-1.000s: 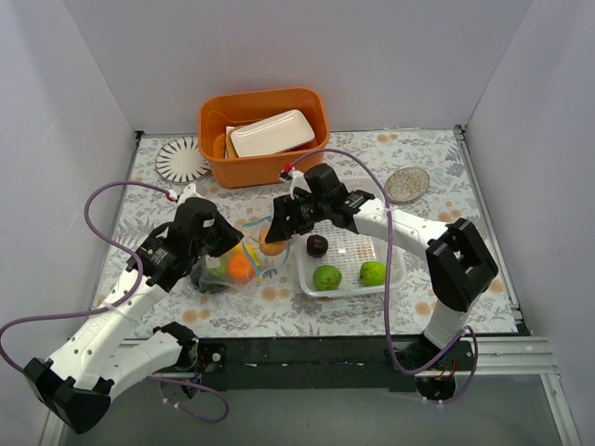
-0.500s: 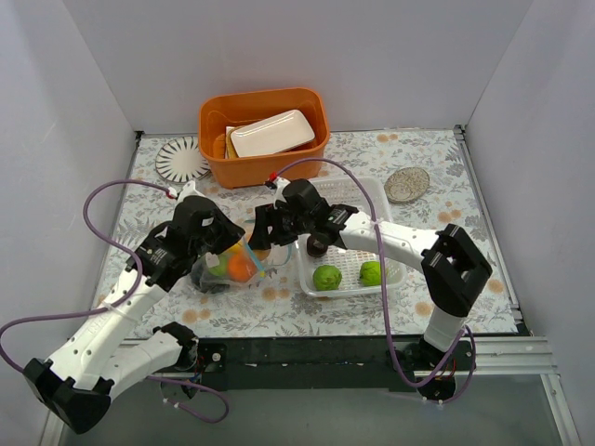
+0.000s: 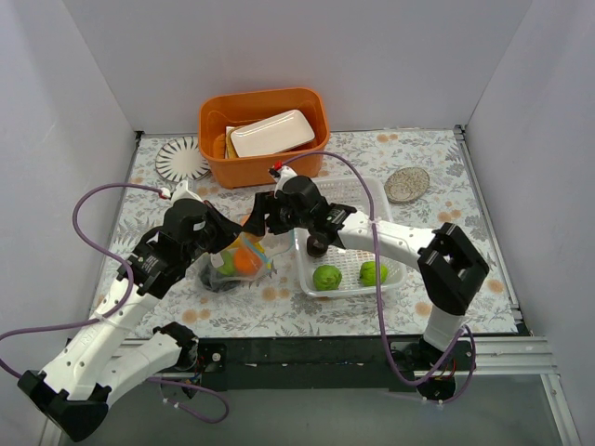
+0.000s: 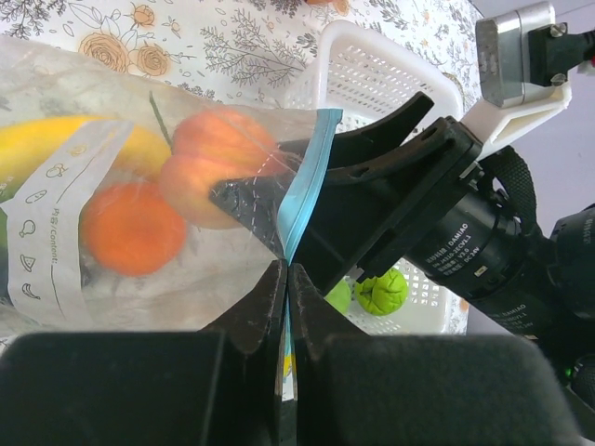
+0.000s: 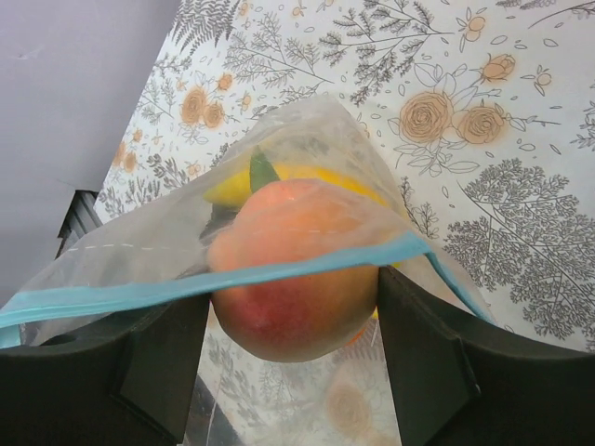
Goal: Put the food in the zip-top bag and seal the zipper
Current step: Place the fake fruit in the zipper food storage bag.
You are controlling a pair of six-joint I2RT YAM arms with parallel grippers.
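Observation:
The clear zip-top bag (image 3: 230, 270) lies left of centre with an orange (image 3: 244, 263) inside. My left gripper (image 3: 232, 244) is shut on the bag's teal zipper (image 4: 302, 177) and holds the mouth up. In the left wrist view the orange (image 4: 130, 228), a banana (image 4: 56, 149) and the peach (image 4: 209, 167) show through the plastic. My right gripper (image 3: 254, 226) grips the peach (image 5: 293, 269), at the bag's mouth, with the zipper (image 5: 232, 281) across its front. A banana (image 5: 307, 175) and green leaf (image 5: 262, 172) lie behind it. Two limes (image 3: 326, 277) (image 3: 373, 273) and a dark plum (image 3: 317, 245) sit in the white basket (image 3: 372, 191).
An orange bin (image 3: 214, 149) holding a white dish (image 3: 272, 133) stands at the back. A patterned plate (image 3: 181, 158) lies at the back left and a small dish (image 3: 407, 183) at the back right. White walls close in the flowered table.
My right gripper has carried the peach left from beside the basket to the bag's mouth. My left gripper has kept its hold on the zipper and shifted slightly.

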